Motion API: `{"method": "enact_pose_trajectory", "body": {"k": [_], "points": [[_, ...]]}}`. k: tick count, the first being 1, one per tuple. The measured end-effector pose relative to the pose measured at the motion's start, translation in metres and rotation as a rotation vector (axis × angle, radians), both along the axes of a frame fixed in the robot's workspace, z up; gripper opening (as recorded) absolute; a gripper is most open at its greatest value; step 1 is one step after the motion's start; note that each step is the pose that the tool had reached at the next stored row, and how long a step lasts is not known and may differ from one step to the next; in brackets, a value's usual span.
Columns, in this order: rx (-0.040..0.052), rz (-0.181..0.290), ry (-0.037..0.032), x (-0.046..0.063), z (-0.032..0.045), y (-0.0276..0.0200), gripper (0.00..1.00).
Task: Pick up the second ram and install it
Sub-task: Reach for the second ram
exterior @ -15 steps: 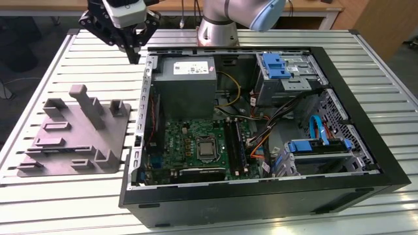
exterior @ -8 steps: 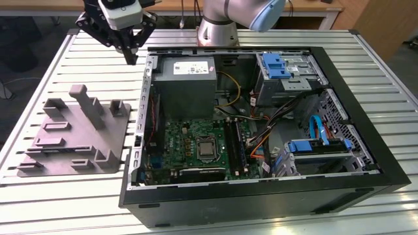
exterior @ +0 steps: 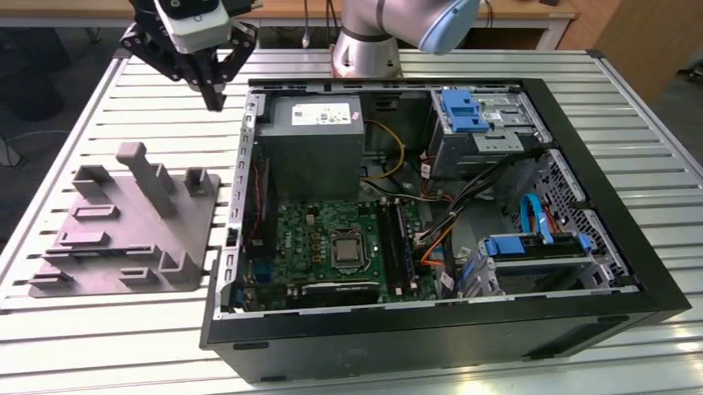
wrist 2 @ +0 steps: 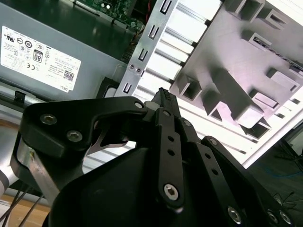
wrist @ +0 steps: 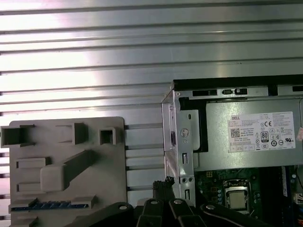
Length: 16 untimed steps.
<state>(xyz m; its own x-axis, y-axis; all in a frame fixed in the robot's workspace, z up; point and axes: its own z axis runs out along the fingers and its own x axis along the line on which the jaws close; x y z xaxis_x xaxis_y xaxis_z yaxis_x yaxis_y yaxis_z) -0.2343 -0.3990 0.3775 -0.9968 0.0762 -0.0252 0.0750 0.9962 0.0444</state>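
One stick was my concern at the remote desk: the second ram [wrist: 49, 205], which I took to be the long, thin dark strip with bluish flecks seated on edge in a slot of the grey moulded plastic fixture tray [exterior: 121, 247]. In the exterior view that tray lay on the slatted aluminium table [exterior: 110, 329], at nine o'clock from the open black desktop computer case [exterior: 439, 346]. The black multi-link gripper [exterior: 216, 100] hung above the table at one o'clock from the tray and ten o'clock from the case. It was well apart from the stick, its fingers pressed together on nothing that I could see.

For a good pick, I judged that the fingers needed parting before any descent. They then needed squaring across the stick's flat faces near mid-length, so that it would lift level and not rock in its slot. The tray's tall grey upright post [exterior: 148, 177] stood near the approach, so I wanted a straight drop clear of it, and a light squeeze.

As for writing, a white printed label [exterior: 324, 113] sat on the grey metal power supply box [exterior: 313, 140] inside the case, at twelve o'clock from the green motherboard [exterior: 318, 247]. It carried rows of small print and round marks, which I left unread. I could make out no writing on the tray or the stick.
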Motion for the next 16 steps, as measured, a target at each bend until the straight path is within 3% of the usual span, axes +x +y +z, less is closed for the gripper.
{"method": "enact_pose_trajectory", "body": {"k": [7, 16], "points": [[-0.0001, 0.000, 0.0002, -0.012, -0.0084, 0.0000, 0.10], [0.0000, 0.000, 0.0001, -0.049, -0.0168, -0.0030, 0.10]]}}
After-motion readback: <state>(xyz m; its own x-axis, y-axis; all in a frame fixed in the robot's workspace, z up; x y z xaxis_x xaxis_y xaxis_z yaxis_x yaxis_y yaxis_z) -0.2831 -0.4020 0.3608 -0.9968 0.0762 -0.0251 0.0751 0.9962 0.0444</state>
